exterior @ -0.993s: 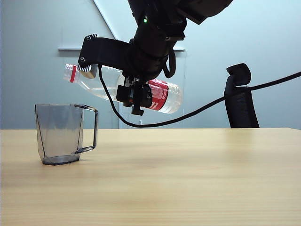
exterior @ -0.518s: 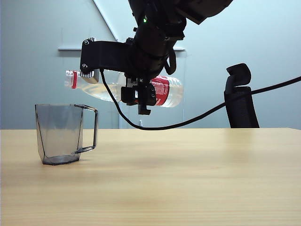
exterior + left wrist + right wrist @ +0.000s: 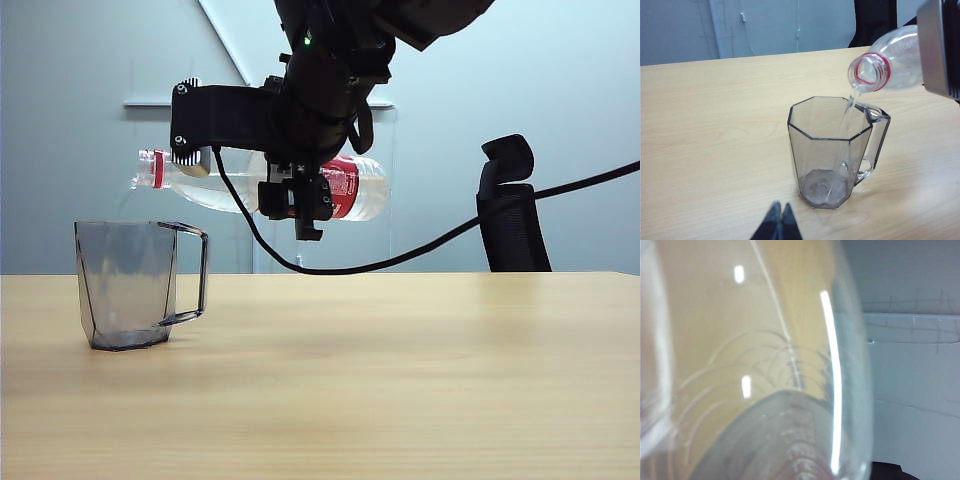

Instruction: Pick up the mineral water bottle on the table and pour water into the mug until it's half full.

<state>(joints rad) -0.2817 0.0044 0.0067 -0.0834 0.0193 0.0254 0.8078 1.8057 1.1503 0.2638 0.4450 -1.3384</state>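
Above the table, my right gripper is shut on the mineral water bottle, gripping its middle beside the red label. The bottle lies about level, its red-ringed open mouth over the rim of the mug. A thin stream of water runs from the mouth into the mug. The smoky-grey mug stands upright on the table at the left, handle to the right. In the right wrist view the clear bottle fills the picture and hides the fingers. My left gripper is held level, shut and empty, above the table away from the mug.
A black cable swings from the right arm across the back of the table. A black office chair stands behind the far edge at the right. The right arm's grey camera housing sits over the bottle's shoulder.
The right wrist has rolled: the bottle's neck has sunk from tilted up to about level and its base has risen. Its mouth now points over the mug.
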